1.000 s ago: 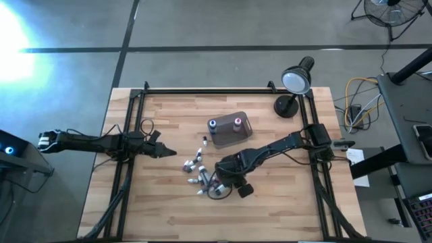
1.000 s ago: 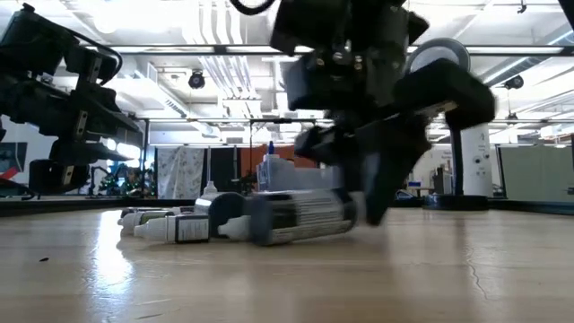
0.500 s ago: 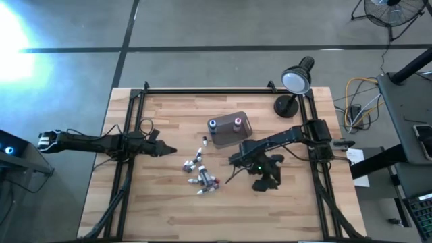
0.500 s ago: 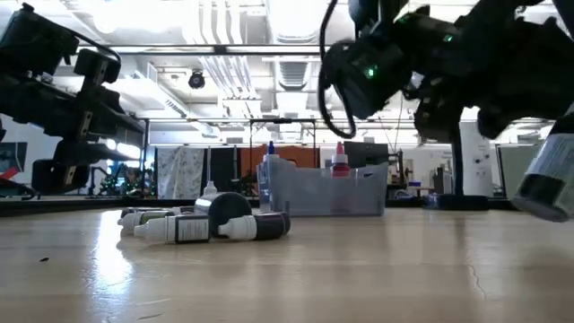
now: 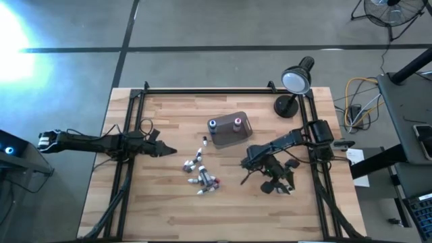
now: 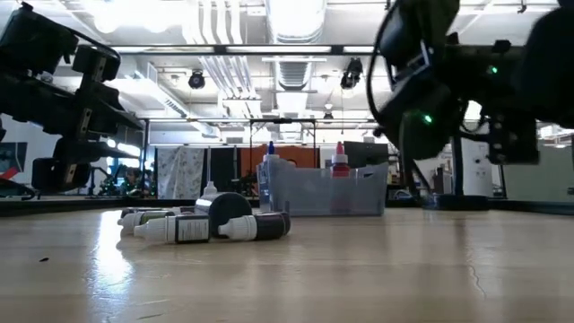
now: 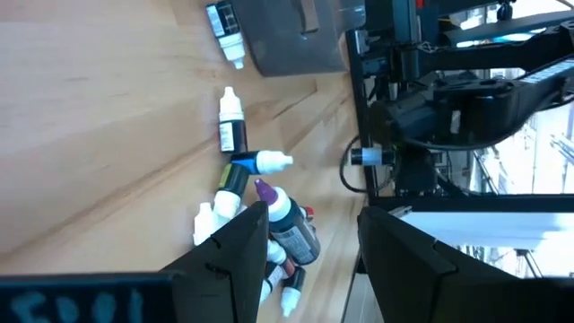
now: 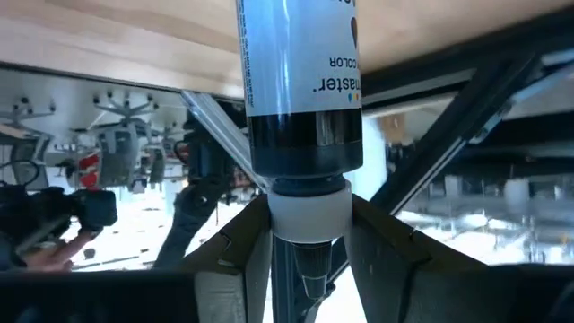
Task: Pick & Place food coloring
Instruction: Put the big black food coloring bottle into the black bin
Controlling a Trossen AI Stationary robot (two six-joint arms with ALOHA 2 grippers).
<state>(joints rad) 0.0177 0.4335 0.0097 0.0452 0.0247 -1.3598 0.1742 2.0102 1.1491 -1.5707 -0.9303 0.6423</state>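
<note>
Gripping one food coloring bottle between its fingers, the right gripper hung at four o'clock from the grey tub, over open board near the table's right rail. A second earlier it had worked at the bottle cluster. The left gripper, jaws apart, waited at nine o'clock.
</note>
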